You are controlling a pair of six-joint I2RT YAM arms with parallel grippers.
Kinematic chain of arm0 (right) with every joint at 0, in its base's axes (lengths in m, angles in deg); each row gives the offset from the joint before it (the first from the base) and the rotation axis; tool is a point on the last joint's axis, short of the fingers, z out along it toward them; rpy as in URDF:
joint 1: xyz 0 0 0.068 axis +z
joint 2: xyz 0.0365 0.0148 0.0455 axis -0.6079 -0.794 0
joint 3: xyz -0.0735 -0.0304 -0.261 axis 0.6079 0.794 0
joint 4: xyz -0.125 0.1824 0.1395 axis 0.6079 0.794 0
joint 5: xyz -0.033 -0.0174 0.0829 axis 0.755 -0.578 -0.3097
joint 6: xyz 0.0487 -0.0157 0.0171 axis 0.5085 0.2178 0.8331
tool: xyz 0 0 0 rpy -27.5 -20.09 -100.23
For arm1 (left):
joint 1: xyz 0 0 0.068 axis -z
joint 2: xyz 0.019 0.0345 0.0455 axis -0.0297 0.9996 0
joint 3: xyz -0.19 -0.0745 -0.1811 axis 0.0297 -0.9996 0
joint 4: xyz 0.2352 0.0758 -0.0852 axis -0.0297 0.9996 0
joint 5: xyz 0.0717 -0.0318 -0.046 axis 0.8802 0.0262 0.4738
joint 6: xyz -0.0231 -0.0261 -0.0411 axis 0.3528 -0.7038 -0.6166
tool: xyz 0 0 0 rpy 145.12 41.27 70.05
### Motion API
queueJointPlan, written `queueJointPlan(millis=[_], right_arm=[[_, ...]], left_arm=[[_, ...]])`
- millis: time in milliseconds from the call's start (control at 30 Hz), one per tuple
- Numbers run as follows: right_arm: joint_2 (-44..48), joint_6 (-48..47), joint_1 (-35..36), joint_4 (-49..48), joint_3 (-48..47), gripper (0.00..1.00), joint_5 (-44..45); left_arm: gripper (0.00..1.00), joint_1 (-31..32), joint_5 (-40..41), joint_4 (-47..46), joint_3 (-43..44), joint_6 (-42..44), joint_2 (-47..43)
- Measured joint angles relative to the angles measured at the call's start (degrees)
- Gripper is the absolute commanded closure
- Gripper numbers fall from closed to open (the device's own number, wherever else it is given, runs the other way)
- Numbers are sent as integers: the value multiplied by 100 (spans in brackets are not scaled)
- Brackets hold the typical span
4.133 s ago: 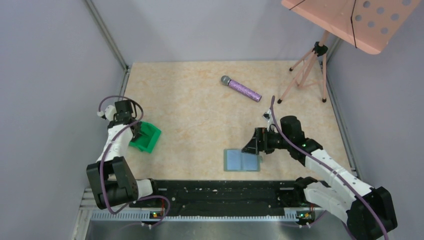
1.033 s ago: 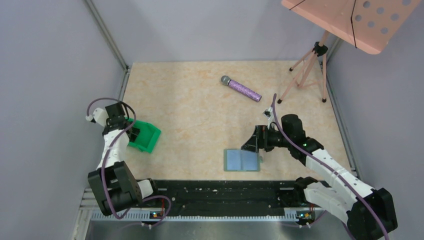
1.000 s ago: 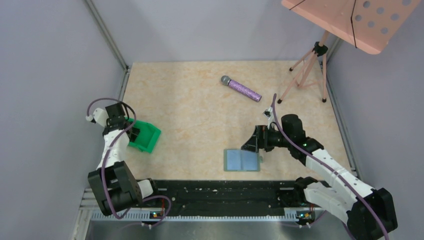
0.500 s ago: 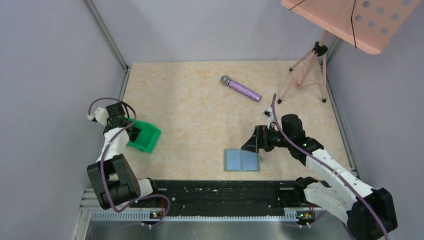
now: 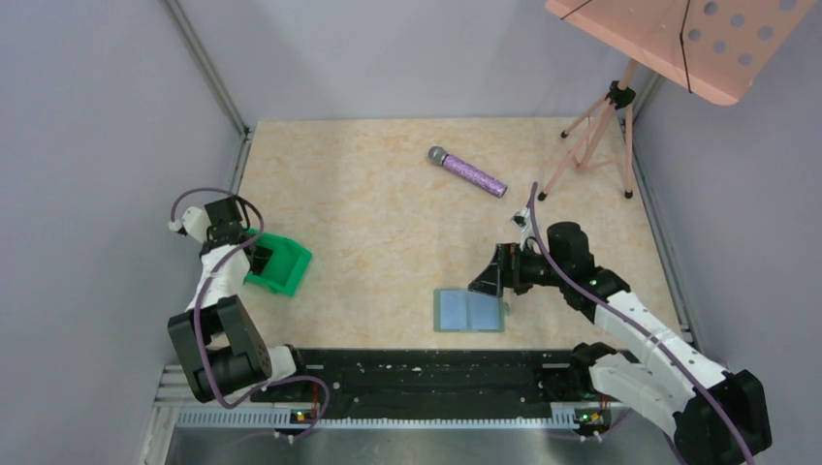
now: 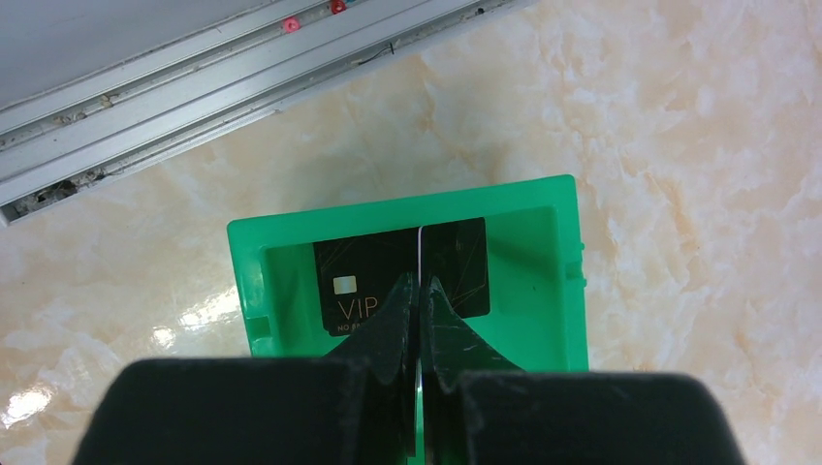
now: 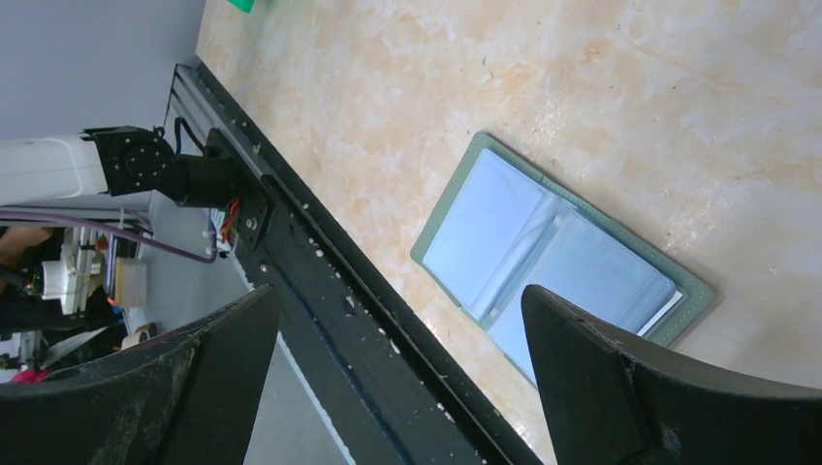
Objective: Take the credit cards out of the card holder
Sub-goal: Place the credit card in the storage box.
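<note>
Two credit cards showing | your left jaws are pinching one card edge-on over the green tray, another is lying inside | right jaws are hanging wide open, empty, over the open card holder on the tabletop | next, likely: letting go.

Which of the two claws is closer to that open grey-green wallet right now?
Right. The right claw hangs open just over the far right corner of the card holder; the left claw is far off to the left, over the green tray, pinching a credit card edge-on.
</note>
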Motion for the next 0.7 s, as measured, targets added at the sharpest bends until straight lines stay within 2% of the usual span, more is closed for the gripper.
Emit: queueJointPlan(millis=[500, 700], right_arm=[[111, -31, 0, 105, 0, 5, 15], [166, -33, 0, 120, 0, 5, 17]], left_arm=[[100, 0, 295, -162, -297, -323, -208], [80, 0, 269, -168, -286, -330, -201]])
